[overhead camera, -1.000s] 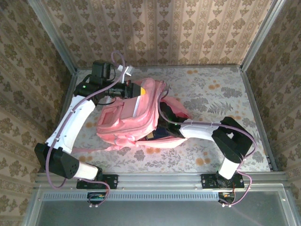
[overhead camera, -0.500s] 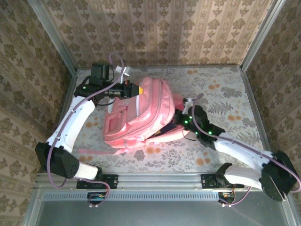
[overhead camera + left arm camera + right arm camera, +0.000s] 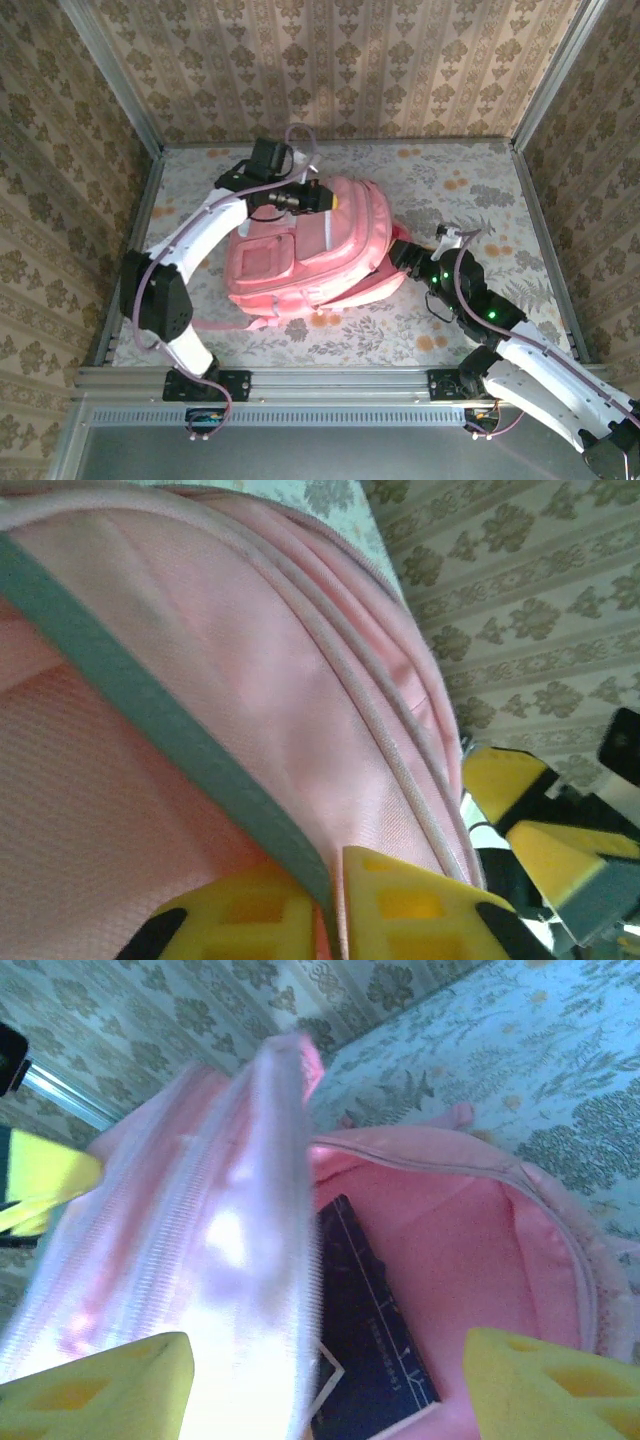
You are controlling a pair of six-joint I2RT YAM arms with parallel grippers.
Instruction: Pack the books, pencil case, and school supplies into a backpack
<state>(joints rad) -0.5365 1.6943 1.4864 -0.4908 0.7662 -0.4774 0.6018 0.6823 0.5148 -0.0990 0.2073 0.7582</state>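
The pink backpack (image 3: 300, 255) lies in the middle of the table. My left gripper (image 3: 325, 197) is at its far top edge, and in the left wrist view its yellow fingers (image 3: 250, 915) stand almost together, pinching pink fabric and a grey trim strip (image 3: 150, 730). My right gripper (image 3: 398, 252) is at the bag's right side, its jaws wide apart before the unzipped mouth (image 3: 470, 1230). A dark navy book (image 3: 365, 1330) lies inside, half under the pale zip flap (image 3: 230, 1260). The pencil case and the school supplies are out of view.
A pink strap (image 3: 200, 322) trails from the bag toward the front left. Metal frame rails (image 3: 340, 375) and wallpapered walls close in the floral table. Bare cloth (image 3: 470, 190) lies to the back right.
The left gripper has carried the bag's top edge to the right, and the whole bag shifted with it. The right arm has drawn back out of the bag's mouth to the right.
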